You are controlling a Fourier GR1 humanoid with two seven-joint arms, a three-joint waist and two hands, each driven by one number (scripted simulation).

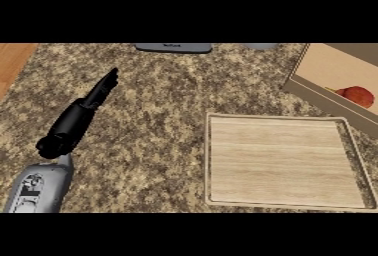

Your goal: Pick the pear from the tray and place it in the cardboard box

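The cardboard box (332, 75) is cut off by the right edge, so only its near-left part is seen. A grey object (173, 47) at the far edge is cropped and cannot be identified. The tray (207, 160) is clipped at its near-right corner.

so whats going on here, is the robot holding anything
Nothing is being held. The left hand rests open above the granite counter, fingers straight. The right hand is out of view. The wooden tray holds nothing, and a red pear lies inside the cardboard box at the upper right.
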